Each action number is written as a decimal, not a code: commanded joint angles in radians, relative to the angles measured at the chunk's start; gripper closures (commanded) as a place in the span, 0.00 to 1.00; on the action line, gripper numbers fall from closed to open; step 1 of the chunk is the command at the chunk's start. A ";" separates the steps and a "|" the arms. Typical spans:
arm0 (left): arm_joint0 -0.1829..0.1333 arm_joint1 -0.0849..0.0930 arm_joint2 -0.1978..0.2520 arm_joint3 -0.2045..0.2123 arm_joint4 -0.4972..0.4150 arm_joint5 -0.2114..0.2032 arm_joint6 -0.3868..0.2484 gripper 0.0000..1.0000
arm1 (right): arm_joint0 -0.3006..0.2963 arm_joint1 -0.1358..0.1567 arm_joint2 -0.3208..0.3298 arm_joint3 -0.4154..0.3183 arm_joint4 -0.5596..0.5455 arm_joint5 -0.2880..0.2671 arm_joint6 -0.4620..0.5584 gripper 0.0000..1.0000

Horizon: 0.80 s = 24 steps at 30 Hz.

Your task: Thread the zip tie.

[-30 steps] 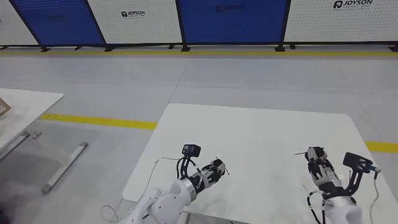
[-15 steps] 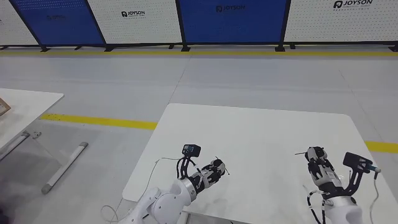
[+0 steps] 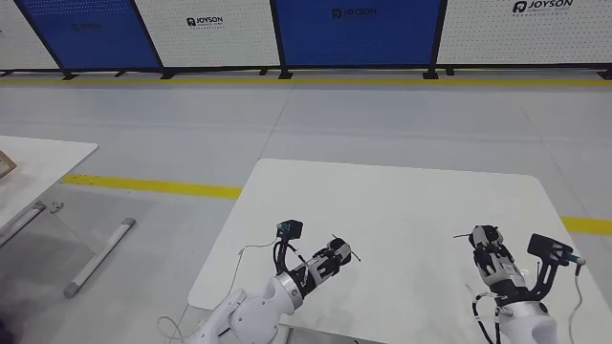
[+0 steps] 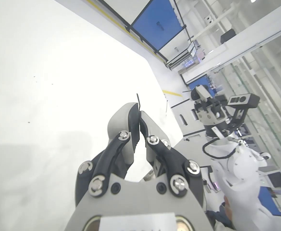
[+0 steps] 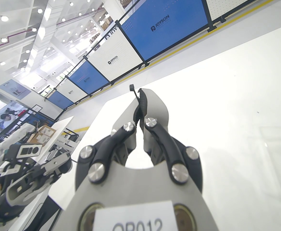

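My left gripper (image 3: 338,251) hovers near the front left of the white table (image 3: 392,201). It is shut (image 4: 139,109) on a thin black zip tie tail (image 4: 138,100) that pokes out past the fingertips. At the front right, my right gripper (image 3: 483,239) is shut (image 5: 140,95) on a black zip tie, whose square head (image 5: 132,87) sticks out beyond the pads. The two grippers stand well apart and point toward the back of the table, angled inward. I cannot tell whether the two black pieces belong to one tie.
A second white table (image 3: 38,167) stands off to the left across a floor gap. Blue and white partition panels (image 3: 354,14) line the back of the room. The table's far half is bare white surface.
The left gripper has shifted slightly to the right and turned a little, still holding its black strip. The right arm has not moved.
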 commanded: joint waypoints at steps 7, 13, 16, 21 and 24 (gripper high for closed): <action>-0.048 -0.004 0.025 0.054 0.011 0.018 -0.019 1.00 | 0.000 0.000 0.000 0.000 0.000 0.000 0.000 1.00; -0.050 -0.005 0.023 0.055 0.008 0.020 -0.002 1.00 | 0.000 0.000 0.000 0.000 0.000 0.000 0.000 1.00; -0.051 -0.010 0.013 0.059 -0.029 0.030 0.077 1.00 | 0.000 0.000 0.000 0.000 0.000 0.000 0.000 1.00; -0.035 -0.006 0.007 0.085 0.021 0.015 0.091 1.00 | 0.000 0.000 0.000 0.000 0.000 0.000 0.000 1.00; -0.032 -0.006 0.009 0.085 0.013 0.009 0.093 1.00 | 0.000 0.000 0.000 0.000 0.000 0.000 0.000 1.00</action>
